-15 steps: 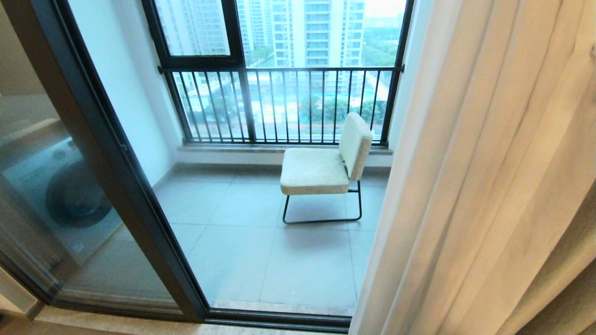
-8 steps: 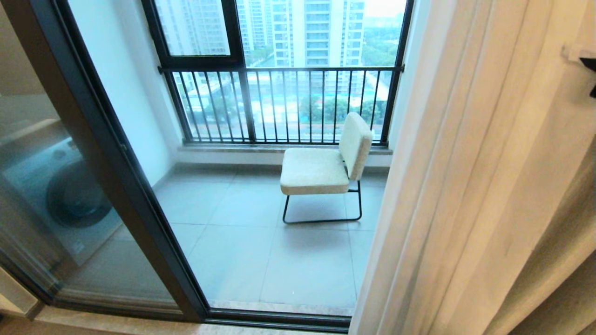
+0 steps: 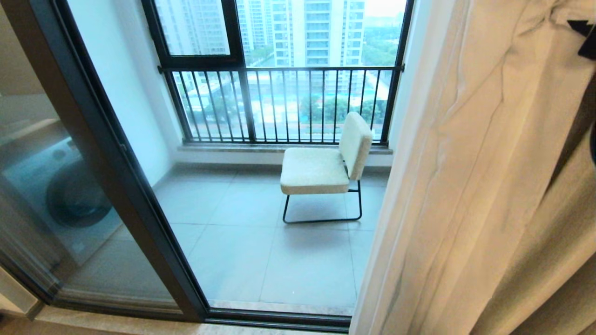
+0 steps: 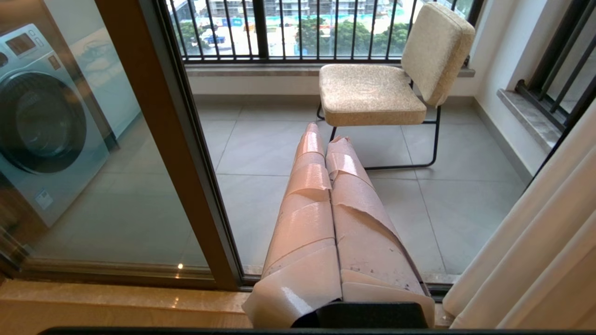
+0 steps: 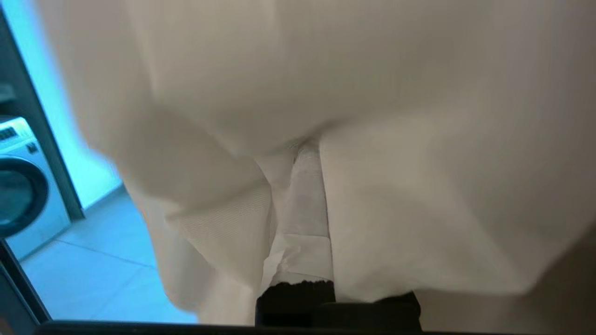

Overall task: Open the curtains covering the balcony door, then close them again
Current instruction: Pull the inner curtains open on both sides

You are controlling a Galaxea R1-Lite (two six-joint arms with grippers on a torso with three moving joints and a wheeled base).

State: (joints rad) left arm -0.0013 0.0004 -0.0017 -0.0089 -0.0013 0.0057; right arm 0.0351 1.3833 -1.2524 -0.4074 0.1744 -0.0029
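The right gripper (image 5: 302, 163) is pushed into the curtain (image 3: 470, 186), its taped fingers (image 5: 305, 223) pressed together with curtain cloth pinched between them and cloth draped over both sides. The curtain hangs bunched at the near right, its pleats running top to bottom, so closing it likely means sweeping it left across the door (image 3: 121, 158). The left gripper (image 4: 326, 139) is also shut but empty, parked low near the sill. Beyond, a chair (image 3: 326, 167) stands by the far railing.
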